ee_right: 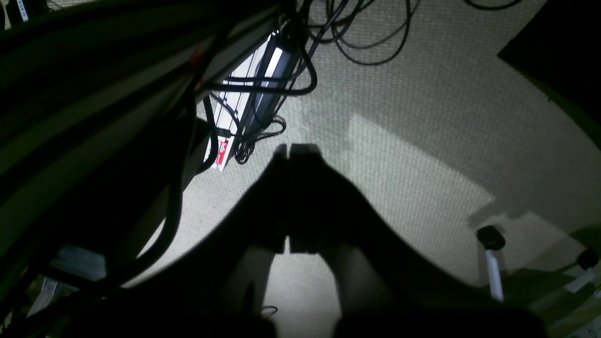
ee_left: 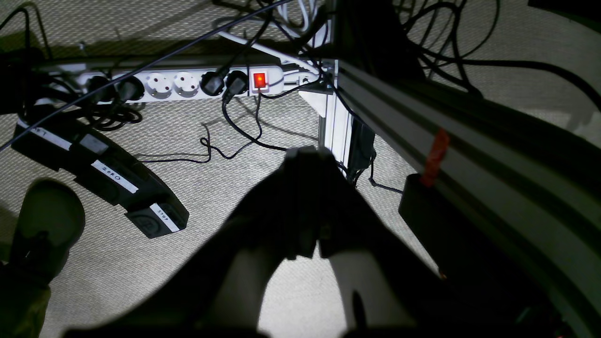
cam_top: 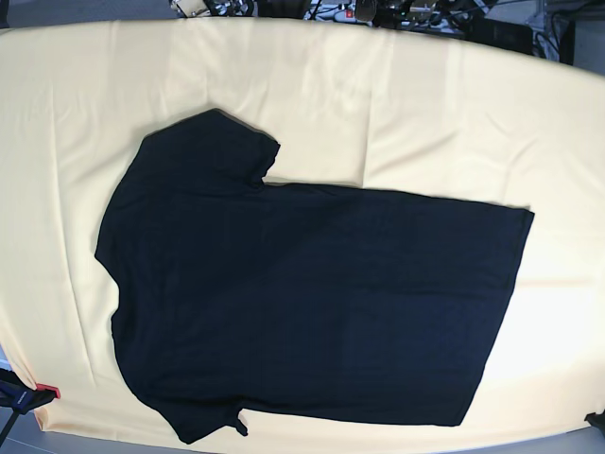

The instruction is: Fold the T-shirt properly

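The T-shirt (cam_top: 312, 293) is black and lies spread flat, plain side up, on the pale yellow tablecloth (cam_top: 397, 104). Its sleeves point to the upper left and the bottom left, and its hem is at the right. Neither gripper is over the table in the base view. In the left wrist view my left gripper (ee_left: 307, 152) is shut with nothing between its fingers and hangs over the carpeted floor beside the table frame. My right gripper (ee_right: 287, 150) is shut and empty too, likewise above the floor in the right wrist view.
Under the table are a white power strip (ee_left: 188, 84) with a lit red switch, many black cables (ee_left: 244, 136), an aluminium frame rail (ee_left: 469, 155) and a black labelled device (ee_left: 117, 188). A shoe (ee_left: 42, 220) shows at the left. A chair caster (ee_right: 490, 237) stands on the carpet.
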Action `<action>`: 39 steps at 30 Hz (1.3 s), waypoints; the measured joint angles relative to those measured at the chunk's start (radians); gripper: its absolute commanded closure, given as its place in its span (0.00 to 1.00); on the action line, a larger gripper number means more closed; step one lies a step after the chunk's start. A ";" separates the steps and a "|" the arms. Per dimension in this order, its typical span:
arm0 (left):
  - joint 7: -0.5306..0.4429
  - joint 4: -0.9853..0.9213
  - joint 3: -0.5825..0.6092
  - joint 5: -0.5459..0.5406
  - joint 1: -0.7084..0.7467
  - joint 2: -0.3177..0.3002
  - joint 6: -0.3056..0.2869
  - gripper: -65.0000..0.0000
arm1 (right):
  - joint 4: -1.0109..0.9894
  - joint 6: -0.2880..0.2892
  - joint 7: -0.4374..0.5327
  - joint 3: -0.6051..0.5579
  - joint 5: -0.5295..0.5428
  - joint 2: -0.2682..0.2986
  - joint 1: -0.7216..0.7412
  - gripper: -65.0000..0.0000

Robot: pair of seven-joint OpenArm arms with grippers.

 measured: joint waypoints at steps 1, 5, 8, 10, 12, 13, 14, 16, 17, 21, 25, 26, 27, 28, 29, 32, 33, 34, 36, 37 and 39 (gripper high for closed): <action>0.022 0.007 0.000 0.000 0.000 0.001 -0.003 1.00 | 0.004 0.000 -0.004 0.000 0.000 0.000 0.000 1.00; 0.039 0.029 0.000 0.000 0.000 0.000 -0.003 1.00 | 0.013 0.000 -0.011 0.000 0.000 0.000 -0.003 1.00; 0.040 0.031 0.000 0.000 -0.001 0.000 -0.003 1.00 | 0.014 0.003 -0.011 0.001 -0.042 0.002 -0.005 1.00; 0.041 0.031 0.000 0.000 0.000 0.000 -0.003 1.00 | 0.014 0.002 -0.011 0.001 -0.045 0.003 -0.005 1.00; 0.041 0.032 0.000 0.000 0.000 0.000 -0.003 1.00 | 0.014 0.003 -0.011 0.001 -0.045 0.003 -0.005 1.00; 0.044 0.037 0.000 0.000 0.002 0.000 -0.003 1.00 | 0.014 0.003 -0.011 0.001 -0.045 0.003 -0.005 1.00; 0.053 0.039 0.000 0.000 0.002 -0.001 -0.009 1.00 | 0.014 0.003 -0.012 0.001 -0.045 0.003 -0.005 1.00; 0.060 0.045 0.000 0.000 0.002 -0.004 -0.026 1.00 | 0.014 0.003 -0.020 0.001 -0.045 0.007 -0.005 1.00; 0.060 0.048 0.000 -0.001 0.002 -0.007 -0.040 1.00 | 0.014 0.004 -0.021 0.000 -0.047 0.009 -0.005 1.00; 0.059 0.049 0.000 -0.003 0.002 -0.023 -0.041 1.00 | 0.015 0.035 -0.022 0.000 -0.056 0.018 -0.006 1.00; 0.067 0.057 0.000 -0.003 0.008 -0.033 -0.040 1.00 | 0.016 0.055 -0.016 0.000 -0.056 0.031 -0.009 1.00; 0.067 0.066 0.000 -0.003 0.014 -0.033 -0.040 1.00 | 0.016 0.048 -0.008 0.000 -0.056 0.033 -0.010 1.00; 0.068 0.074 0.000 -0.003 0.021 -0.033 -0.040 1.00 | 0.019 0.040 -0.005 0.000 -0.056 0.033 -0.011 1.00; 0.069 0.083 0.000 -0.003 0.028 -0.033 -0.041 1.00 | 0.019 0.039 -0.003 0.000 -0.056 0.033 -0.011 1.00; 0.071 0.091 0.000 -0.003 0.031 -0.033 -0.040 1.00 | 0.020 0.041 -0.003 -0.001 -0.056 0.033 -0.011 1.00; 0.071 0.098 0.000 -0.003 0.038 -0.033 -0.041 1.00 | 0.019 0.042 -0.003 -0.001 -0.056 0.033 -0.011 1.00; 0.071 0.098 0.000 -0.003 0.038 -0.033 -0.041 1.00 | 0.019 0.042 -0.003 -0.001 -0.056 0.033 -0.011 1.00; 0.071 0.098 0.000 -0.003 0.038 -0.033 -0.041 1.00 | 0.019 0.041 -0.003 -0.001 -0.056 0.033 -0.011 1.00; 0.071 0.099 0.000 -0.003 0.037 -0.033 -0.041 1.00 | 0.019 0.041 -0.002 -0.001 -0.056 0.033 -0.011 1.00; 0.071 0.100 0.000 -0.003 0.038 -0.032 -0.041 1.00 | 0.019 0.041 -0.002 -0.001 -0.056 0.033 -0.011 1.00; 0.071 0.100 0.000 -0.003 0.038 -0.032 -0.041 1.00 | 0.019 0.041 -0.003 -0.001 -0.056 0.033 -0.011 1.00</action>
